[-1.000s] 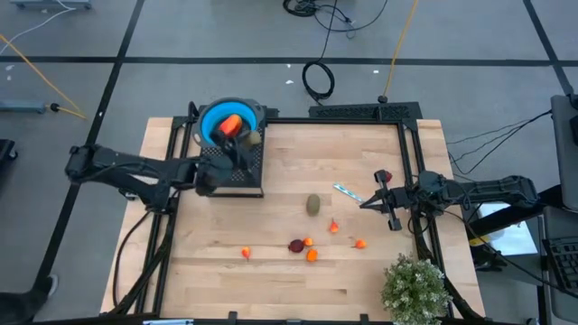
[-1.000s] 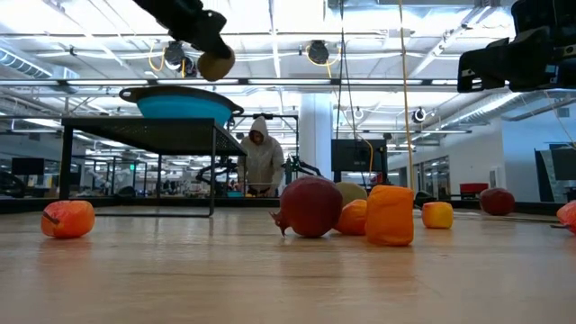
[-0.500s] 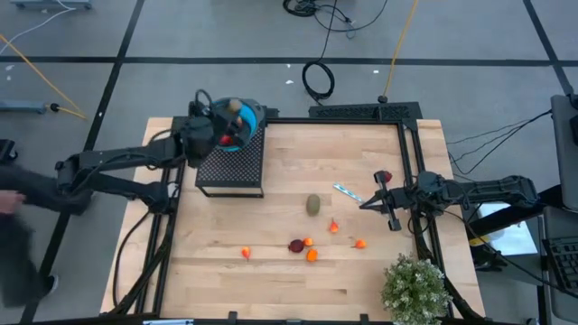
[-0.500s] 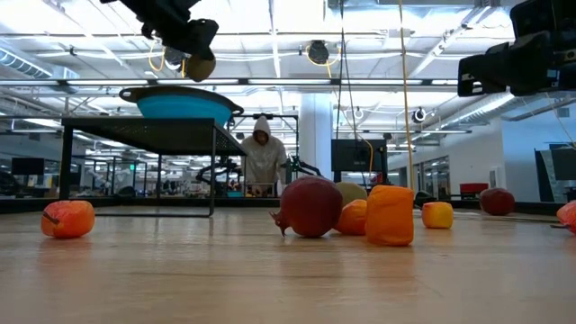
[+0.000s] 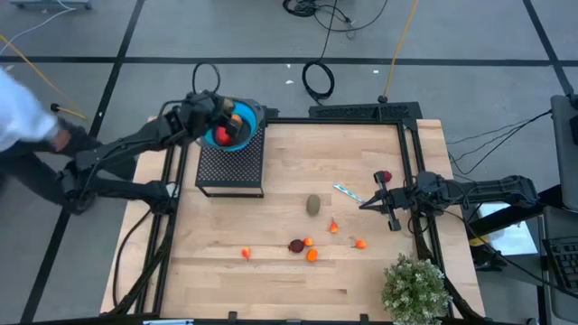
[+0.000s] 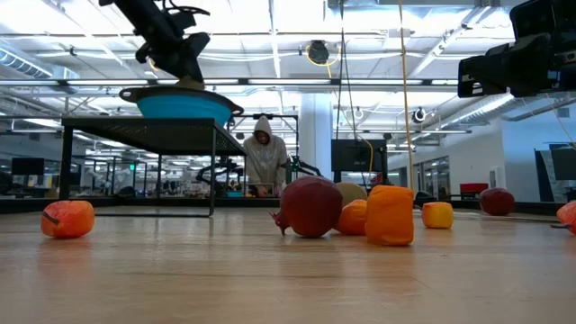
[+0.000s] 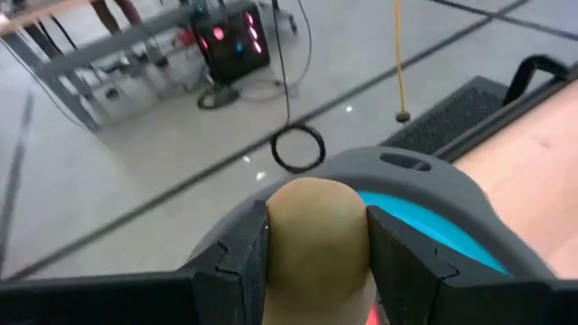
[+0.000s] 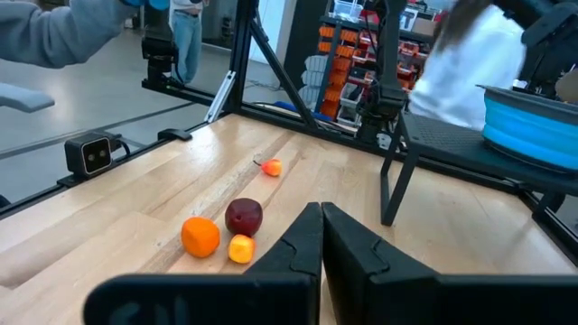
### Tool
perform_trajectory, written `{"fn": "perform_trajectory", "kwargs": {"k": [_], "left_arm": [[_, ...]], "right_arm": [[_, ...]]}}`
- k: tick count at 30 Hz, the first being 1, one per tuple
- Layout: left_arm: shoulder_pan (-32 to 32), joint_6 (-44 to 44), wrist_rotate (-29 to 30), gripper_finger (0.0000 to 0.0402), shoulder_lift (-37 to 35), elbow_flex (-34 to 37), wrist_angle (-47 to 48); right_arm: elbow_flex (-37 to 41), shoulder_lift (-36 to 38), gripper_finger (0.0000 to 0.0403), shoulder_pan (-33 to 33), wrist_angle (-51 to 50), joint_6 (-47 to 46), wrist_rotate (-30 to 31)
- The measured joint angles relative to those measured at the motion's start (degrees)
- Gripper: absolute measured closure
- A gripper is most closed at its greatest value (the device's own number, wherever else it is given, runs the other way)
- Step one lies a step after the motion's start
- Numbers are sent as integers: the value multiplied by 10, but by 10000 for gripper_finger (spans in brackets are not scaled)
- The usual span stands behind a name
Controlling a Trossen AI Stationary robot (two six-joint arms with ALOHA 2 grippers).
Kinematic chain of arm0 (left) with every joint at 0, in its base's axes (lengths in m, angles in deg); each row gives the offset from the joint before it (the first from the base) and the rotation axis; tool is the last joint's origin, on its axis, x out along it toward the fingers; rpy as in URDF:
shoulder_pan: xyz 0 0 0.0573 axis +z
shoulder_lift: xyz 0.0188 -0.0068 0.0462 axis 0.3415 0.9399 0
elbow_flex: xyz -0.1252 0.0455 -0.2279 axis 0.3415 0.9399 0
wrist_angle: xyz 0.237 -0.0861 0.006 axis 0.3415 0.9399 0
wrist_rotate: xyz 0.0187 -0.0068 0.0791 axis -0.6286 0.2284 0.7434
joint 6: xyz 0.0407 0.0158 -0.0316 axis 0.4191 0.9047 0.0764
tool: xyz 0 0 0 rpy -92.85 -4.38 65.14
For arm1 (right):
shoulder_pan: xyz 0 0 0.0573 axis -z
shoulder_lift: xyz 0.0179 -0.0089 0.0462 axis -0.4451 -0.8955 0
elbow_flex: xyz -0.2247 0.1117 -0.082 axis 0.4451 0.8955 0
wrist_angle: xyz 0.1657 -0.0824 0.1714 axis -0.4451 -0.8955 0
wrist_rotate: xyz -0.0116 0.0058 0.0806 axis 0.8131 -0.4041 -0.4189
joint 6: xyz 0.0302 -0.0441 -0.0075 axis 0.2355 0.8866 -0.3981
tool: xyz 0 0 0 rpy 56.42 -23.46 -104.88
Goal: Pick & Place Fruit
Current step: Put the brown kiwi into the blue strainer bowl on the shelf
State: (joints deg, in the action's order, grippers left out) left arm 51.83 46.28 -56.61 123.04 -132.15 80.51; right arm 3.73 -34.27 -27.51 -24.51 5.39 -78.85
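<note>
My left gripper (image 7: 316, 224) hangs over the blue bowl (image 5: 246, 125), shut on a tan oval fruit (image 7: 316, 203). The bowl stands on a black mesh stand (image 5: 231, 164) at the table's far left and holds a red piece (image 5: 220, 136). On the table lie a brownish-green oval (image 5: 313, 205), a dark red fruit (image 5: 295, 245) and several small orange ones (image 5: 312, 255). My right gripper (image 5: 366, 204) waits shut at the table's right side, above the wood. My left gripper pinches the tan fruit by its two opposite sides (image 7: 275, 244) between its two fingers. The fingers slant down from the table's left side. The fruit is lifted clear, just above the bowl's grey rim (image 7: 406, 171).
A thin silvery-blue utensil (image 5: 347, 191) lies near my right gripper. A bushy potted plant (image 5: 414, 287) stands at the near right corner. A person's sleeve (image 5: 20, 113) shows beside the table on the left; another person (image 6: 262, 157) stands far behind.
My left gripper has swung from above the mesh stand toward the table's far left corner, to over the bowl, rolling its wrist as it went. It stays shut on the tan fruit, which has travelled with it.
</note>
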Motion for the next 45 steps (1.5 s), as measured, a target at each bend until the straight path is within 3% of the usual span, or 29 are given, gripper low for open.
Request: {"fn": "perform_trajectory", "kwargs": {"k": [9, 13, 18, 36, 45], "left_arm": [[8, -19, -49, 250, 70, -100, 139], [16, -17, -52, 250, 99, -118, 167], [29, -14, -101, 250, 117, -123, 185], [37, -48, -49, 250, 121, -123, 247], [36, -60, -74, 250, 124, -119, 255]], "right_arm": [[0, 0, 403, 0, 0, -1, 0], [0, 0, 403, 0, -9, -1, 0], [0, 0, 403, 0, -16, -2, 0], [0, 0, 403, 0, -15, -2, 0], [0, 0, 403, 0, -15, -2, 0]]}}
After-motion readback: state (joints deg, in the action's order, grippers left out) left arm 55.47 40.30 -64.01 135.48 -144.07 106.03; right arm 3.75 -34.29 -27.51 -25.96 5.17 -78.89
